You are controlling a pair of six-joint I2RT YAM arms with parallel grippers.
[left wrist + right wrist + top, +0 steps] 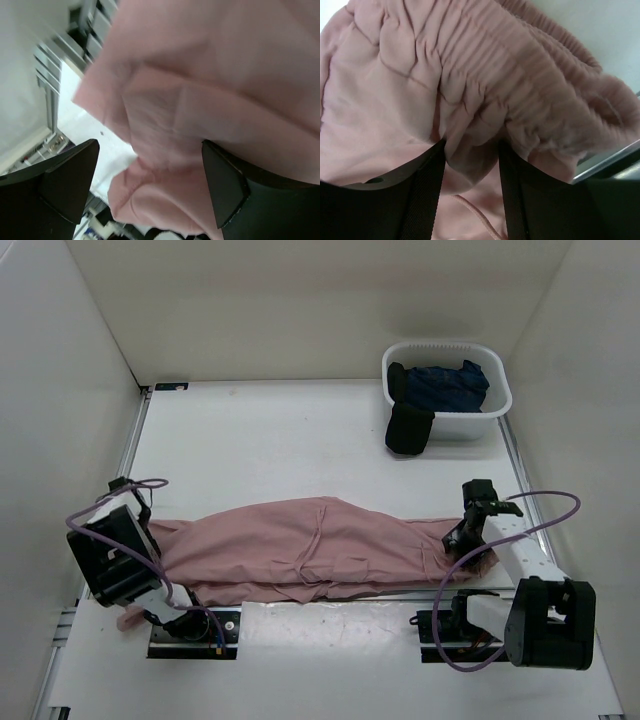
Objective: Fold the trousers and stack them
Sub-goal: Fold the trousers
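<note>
Where the two arms met the near edge of the worktop (300, 440), the trousers (310, 550) lay stretched crosswise between them, a long wrinkled pink band running from the left arm to the right arm. The gathered elastic waist (520, 95) was at the right-hand end; the opposite end reached under the left arm, and a small pink fold showed beside that arm's base.

Right end effector (472, 150): still closing on the trousers. The right wrist view showed both fingers (427, 185) about half open with bunched fabric just below the waistband between them, not yet pinched. A thin pink drawstring (470, 210) hung beneath that fabric.

Left end effector (150, 150): released. Its fingers (70, 180) stood wide apart in the left wrist view. Pink fabric hung into the gap and lay against the right-hand finger, while bare worktop was visible between the fabric and the other finger. That view was blurred, so finer contact could not be confirmed.

A white basket (497, 390) stood at the far right of the worktop, well apart from the trousers. It held dark navy garments (445, 385), and a black garment (408, 430) draped over its front left rim onto the worktop.
</note>
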